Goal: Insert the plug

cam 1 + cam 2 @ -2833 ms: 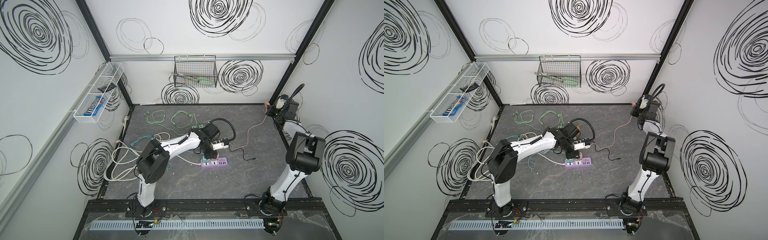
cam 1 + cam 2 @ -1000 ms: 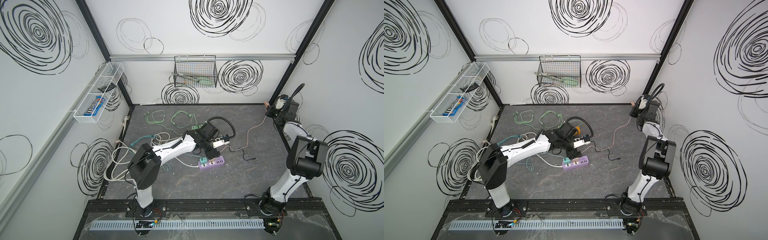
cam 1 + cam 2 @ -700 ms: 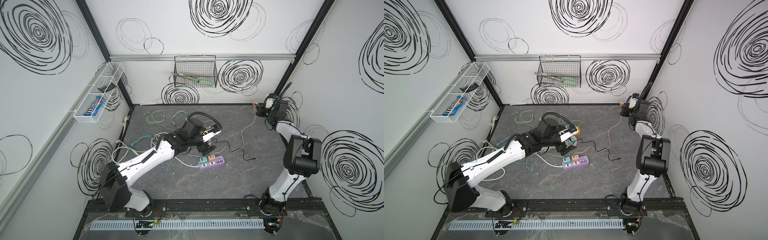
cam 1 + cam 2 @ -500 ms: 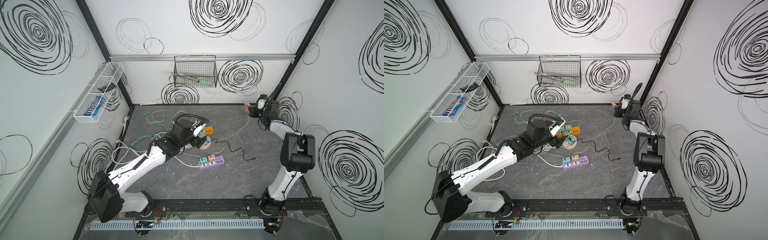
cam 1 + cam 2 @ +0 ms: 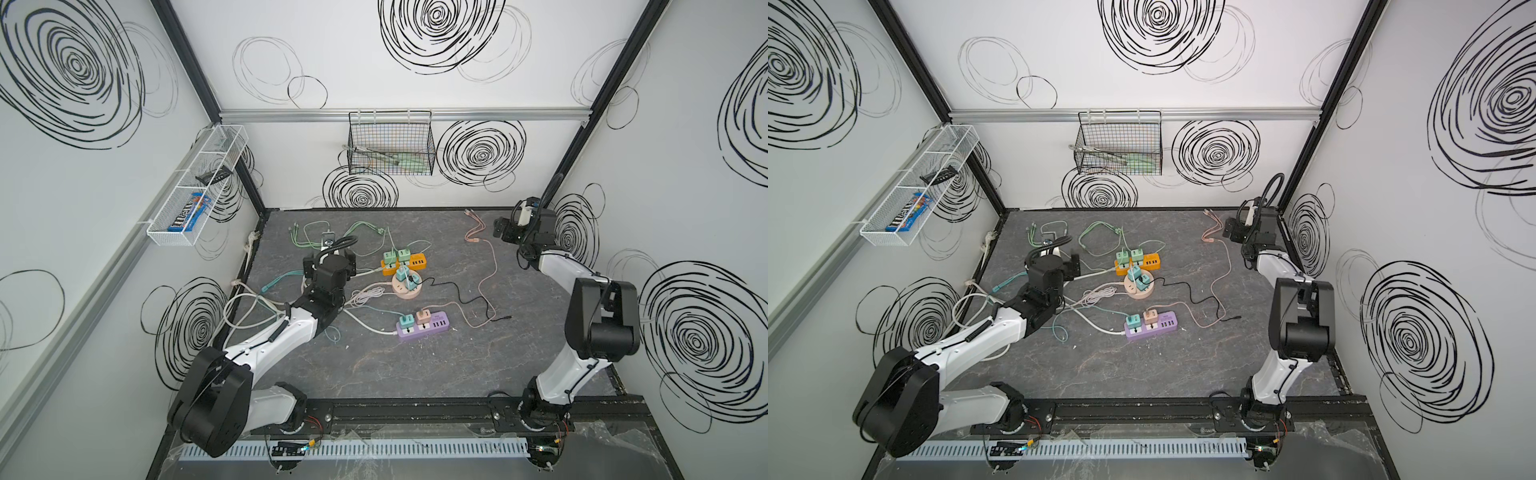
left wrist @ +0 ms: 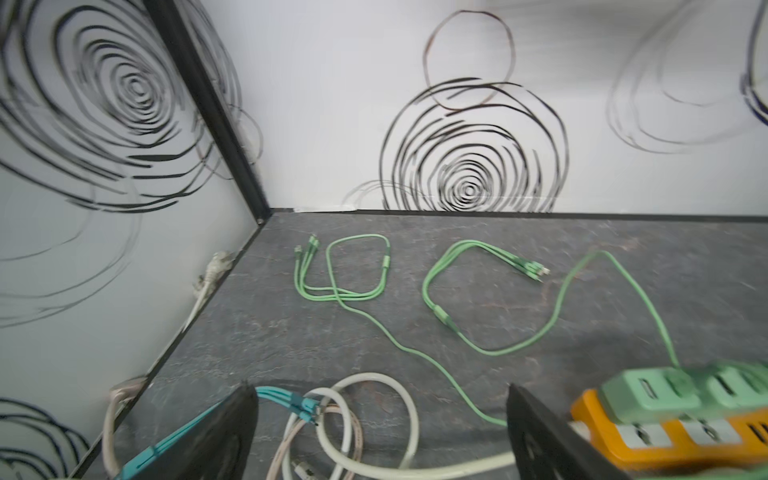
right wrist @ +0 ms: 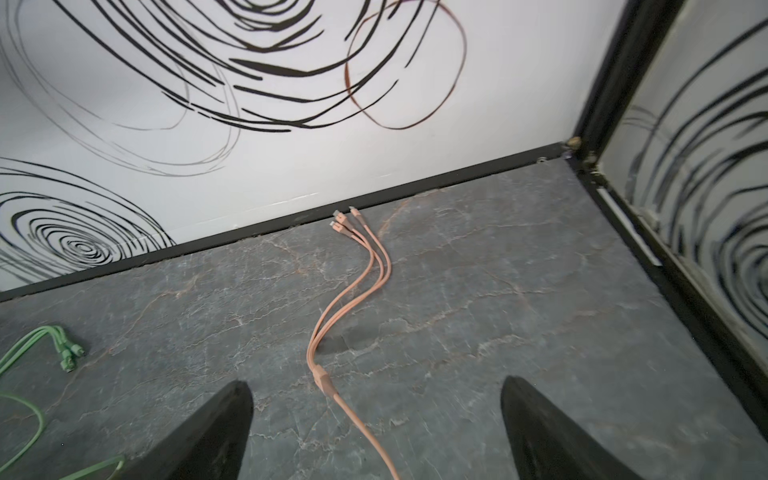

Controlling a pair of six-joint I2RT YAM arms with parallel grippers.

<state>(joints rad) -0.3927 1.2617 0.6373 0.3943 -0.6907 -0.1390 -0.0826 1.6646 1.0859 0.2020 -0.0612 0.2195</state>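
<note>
- pink plug (image 5: 424,316) seated in purple power strip (image 5: 437,330), just beside teal plug (image 5: 405,321)
- left jaws wide open, empty, well apart from strip
- right jaws wide open, empty, well apart from strip

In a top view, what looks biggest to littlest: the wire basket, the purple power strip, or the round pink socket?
1. wire basket
2. purple power strip
3. round pink socket

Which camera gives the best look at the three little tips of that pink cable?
The right wrist view: the pink cable splits into three tips straight ahead, large and unobstructed. In both top views the cable shows most of its length, but the tips are tiny. The left wrist view does not show it.
</note>
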